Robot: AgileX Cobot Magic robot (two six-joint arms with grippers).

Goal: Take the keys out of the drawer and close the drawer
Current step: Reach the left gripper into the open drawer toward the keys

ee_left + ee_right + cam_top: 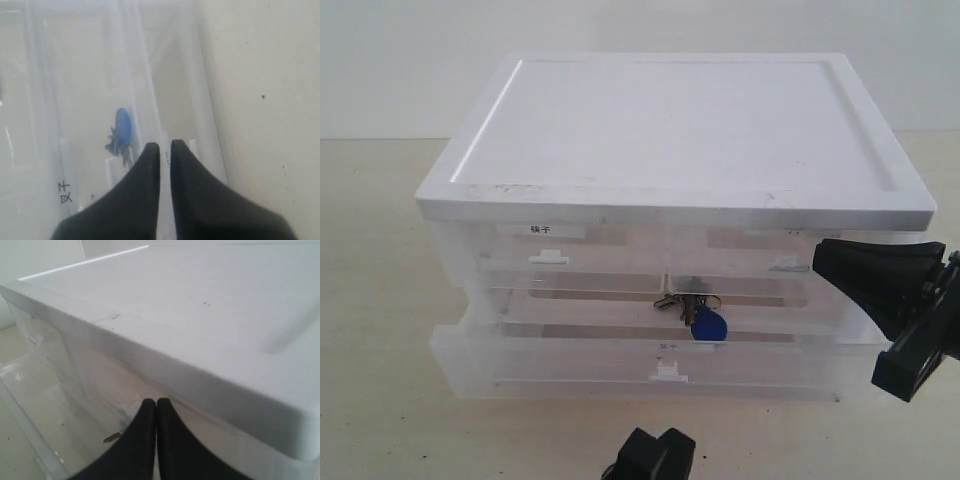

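Inside the pulled-out drawer (520,362) lie the keys (686,298) — silver blades bunched on a ring, with the blue fob (709,325) nearest the drawer's front wall and a little right of its white tab handle (668,373). The drawer stands well out from the cabinet (670,120), whose flat white top overhangs the translucent tiers.

The left gripper (655,450) is low in front of the drawer, near the handle and apart from the keys. Its black fingers (150,160) are drawn close, with only a thin slit between them and nothing held.

The right gripper (825,263) is beside the cabinet's right front corner, just under the rim of the white top — its fingers (147,412) are pressed together and empty.

The cabinet rests on a pale table (380,300).
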